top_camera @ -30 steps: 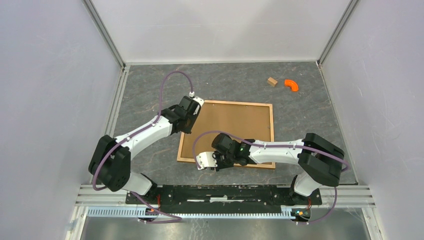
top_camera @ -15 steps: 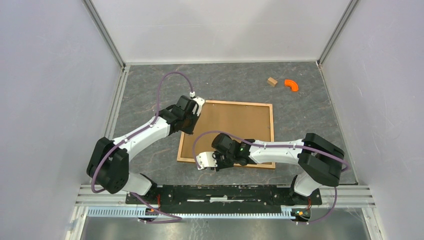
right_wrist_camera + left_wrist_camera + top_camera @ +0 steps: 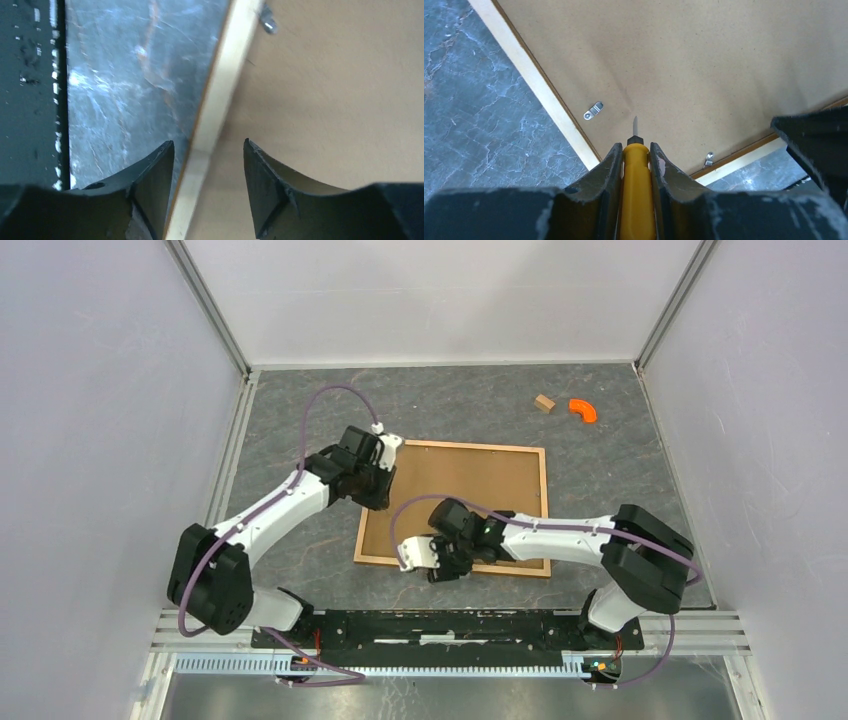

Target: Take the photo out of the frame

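Frame: the frame (image 3: 546,510) lies face-down near mid-table (image 3: 620,470), with the plain brown backing board (image 3: 470,495) facing up.
Photo: not in view. Judged to be under the backing board, inside the frame.
Left gripper: the left gripper (image 3: 634,147) is at the frame's near-left corner, fingers pressed together on a yellow-handled screwdriver (image 3: 636,190). The blade tip (image 3: 635,125) points at the board just inside the corner. Cannot tell whether it touches.
Right gripper: the right gripper (image 3: 207,145) is at the near rail toward the left, fingers spread and holding nothing. One finger is over the table side and one over the board side.
Clips: two small metal clips (image 3: 593,111) (image 3: 709,159) sit by the rails on either side of the corner. The near-rail one (image 3: 268,23) is blurred in the right wrist view. Both look unturned.
Risk, slip: the tip is well off both clips. Pushing here would gouge or skate across the soft board.
Risk, photo: if the tip digs under the board edge, it could crease or scratch the print beneath.
Risk, frame shift: nothing clamps the frame. A sideways pry from the left could slide it unless the right fingers close on the rail.
Risk, tool: the grip on the smooth handle is narrow, and prying force could twist the screwdriver in the fingers.
Risk, crowding: the two arms work close together over the left end, so a wide swing could make them collide.
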